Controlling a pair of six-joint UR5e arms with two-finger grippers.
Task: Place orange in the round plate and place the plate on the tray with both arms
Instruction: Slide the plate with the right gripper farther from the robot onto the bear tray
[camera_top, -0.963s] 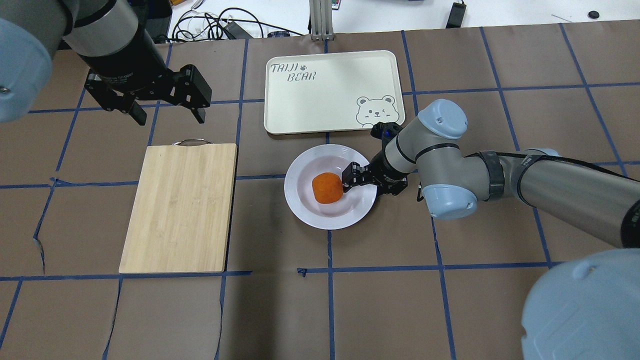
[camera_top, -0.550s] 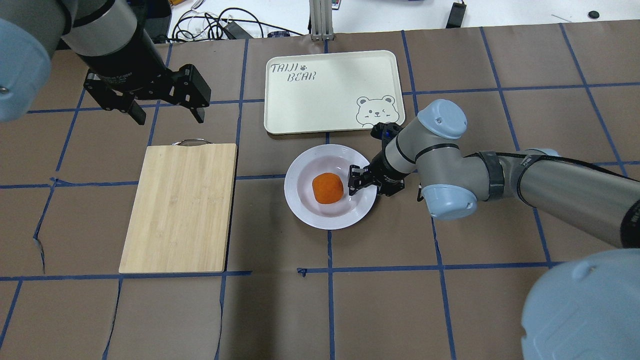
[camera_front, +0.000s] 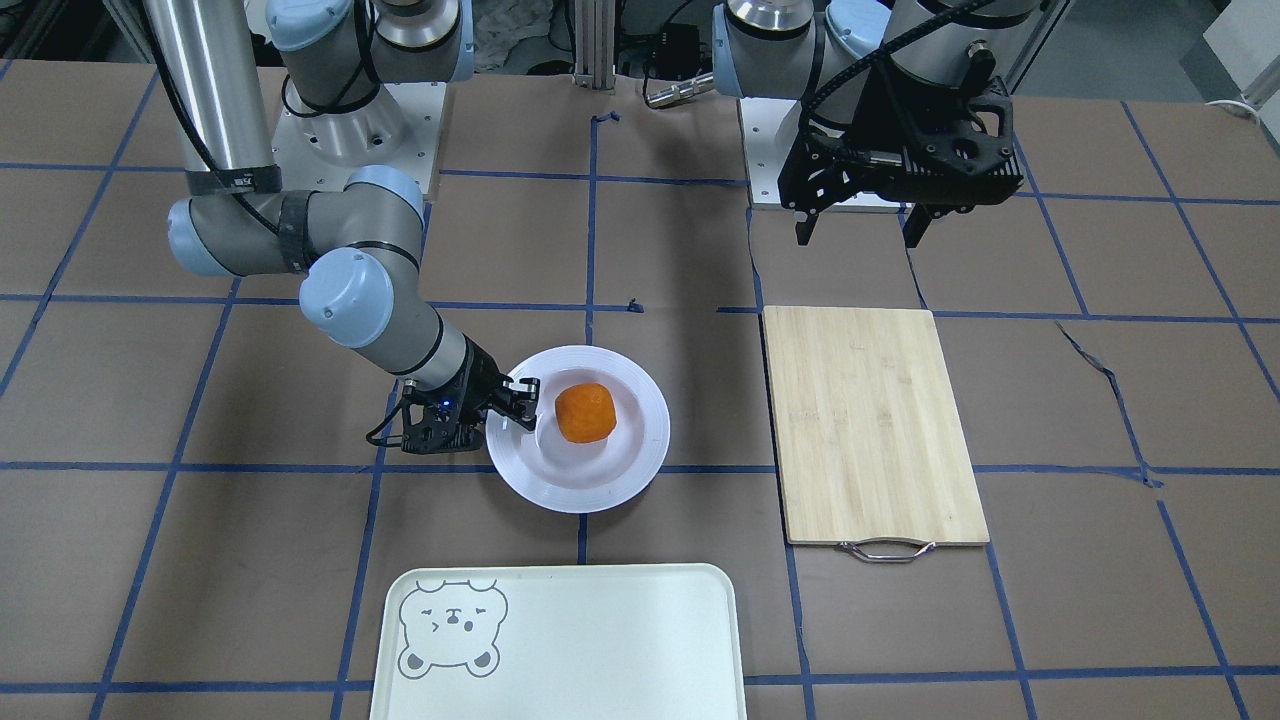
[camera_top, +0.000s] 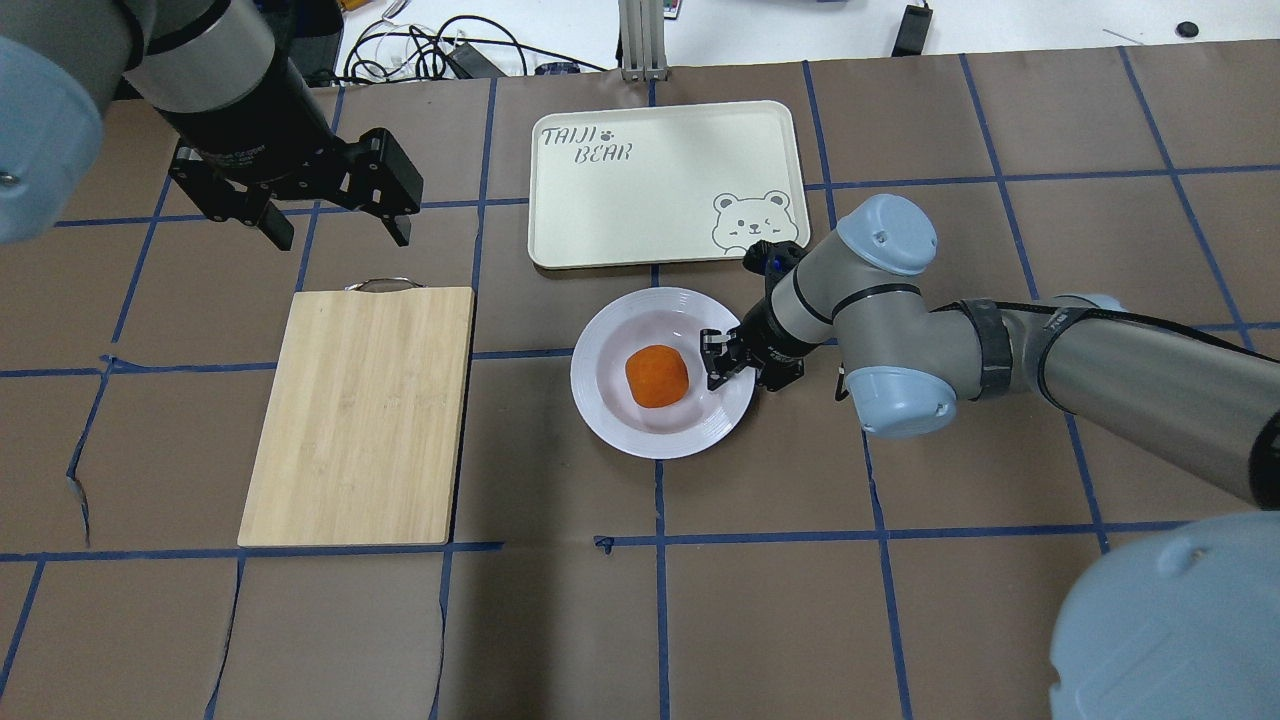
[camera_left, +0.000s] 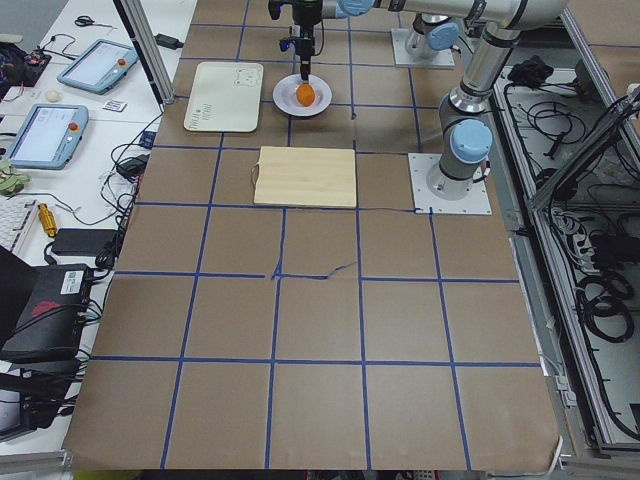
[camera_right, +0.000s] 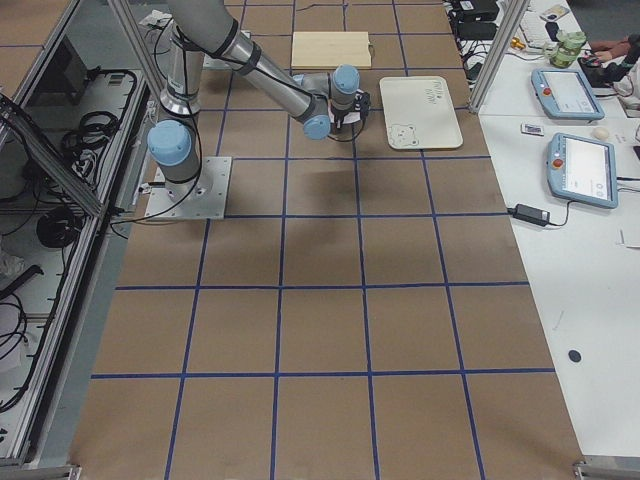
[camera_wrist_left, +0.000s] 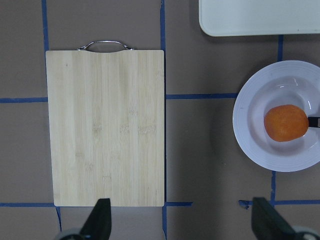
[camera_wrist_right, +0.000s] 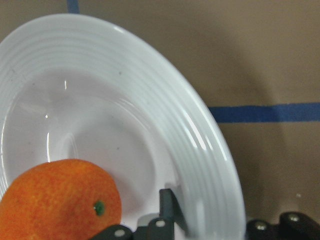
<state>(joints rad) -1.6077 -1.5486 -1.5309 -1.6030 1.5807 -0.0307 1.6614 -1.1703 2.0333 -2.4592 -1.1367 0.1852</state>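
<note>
We see the orange (camera_top: 656, 376) in the round plate (camera_top: 622, 425); right gripper (camera_top: 714, 361) fingers nearly shut, closing on its rim; left gripper (camera_top: 340, 236) fingers wide, empty.

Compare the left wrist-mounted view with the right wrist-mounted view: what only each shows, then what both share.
Only the left wrist view: the bamboo cutting board with a metal handle, a corner of the pale cream-green tray, and the open left gripper. Only the right wrist view: the fruit's small green stem dot and the rim's fine ridges. Both: the bright orange lying in the white round plate, a finger of the right gripper beside it, and brown paper with blue tape.
</note>
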